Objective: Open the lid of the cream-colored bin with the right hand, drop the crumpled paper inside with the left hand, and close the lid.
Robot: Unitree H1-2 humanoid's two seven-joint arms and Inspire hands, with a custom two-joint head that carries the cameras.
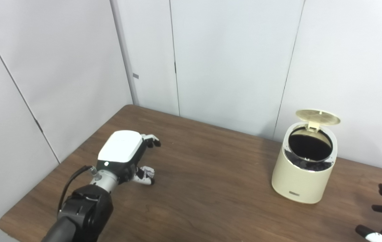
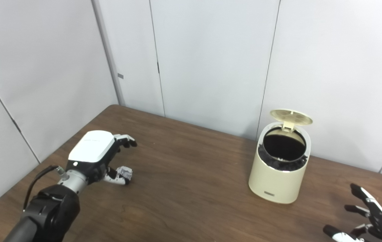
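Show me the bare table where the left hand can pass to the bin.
Bare wood runs from the left hand and crumpled paper to the bin. The near strip toward the open right hand is free too. Nothing crowds it.

Matt, dark wood-grain worktop (image 1: 211,188); smooth cream plastic bin (image 1: 303,174) with a black liner; left robot hand (image 2: 98,158) glossy white plastic shell.

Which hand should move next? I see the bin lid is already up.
Left. The left hand is already at the crumpled paper, while the right hand waits open, apart from the bin.
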